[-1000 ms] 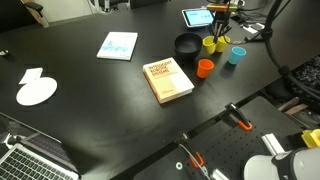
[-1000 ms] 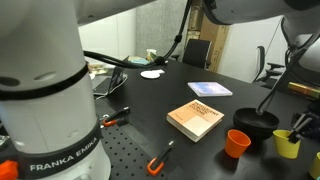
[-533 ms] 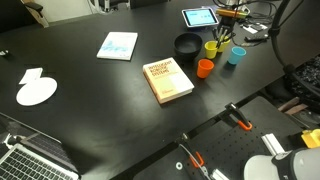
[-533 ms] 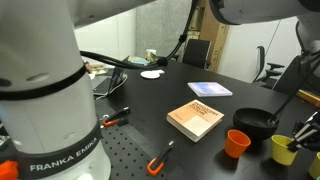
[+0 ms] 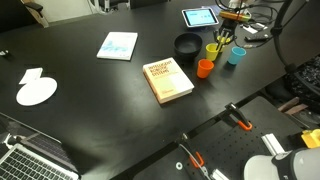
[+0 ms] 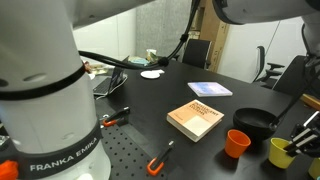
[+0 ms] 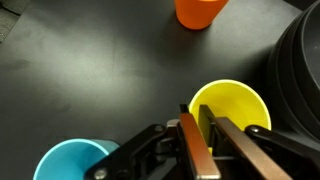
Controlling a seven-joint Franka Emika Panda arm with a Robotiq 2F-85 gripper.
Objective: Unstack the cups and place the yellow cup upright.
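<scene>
The yellow cup [image 7: 238, 104] stands upright, open end up, on the black table; it shows in both exterior views [image 5: 213, 47] [image 6: 281, 152]. My gripper [image 7: 205, 128] is opening at its near rim, one finger inside and one outside. The gripper also shows in both exterior views [image 5: 222, 38] [image 6: 300, 136]. The orange cup [image 7: 200, 10] [image 5: 204, 68] [image 6: 237, 143] stands apart, upright. The light blue cup [image 7: 68, 160] [image 5: 236, 55] stands apart on the other side, also upright. No cups are stacked.
A black bowl [image 5: 186, 44] [image 6: 255, 122] [image 7: 300, 60] sits right beside the yellow cup. A tan book [image 5: 170, 80] [image 6: 195, 118], a blue booklet [image 5: 118, 45], a white disc [image 5: 37, 92] and a tablet [image 5: 198, 17] lie on the table. A laptop [image 5: 30, 160] is at the front corner.
My gripper has come down a little with the yellow cup in it, closer to the table. The orange and blue cups have not moved.
</scene>
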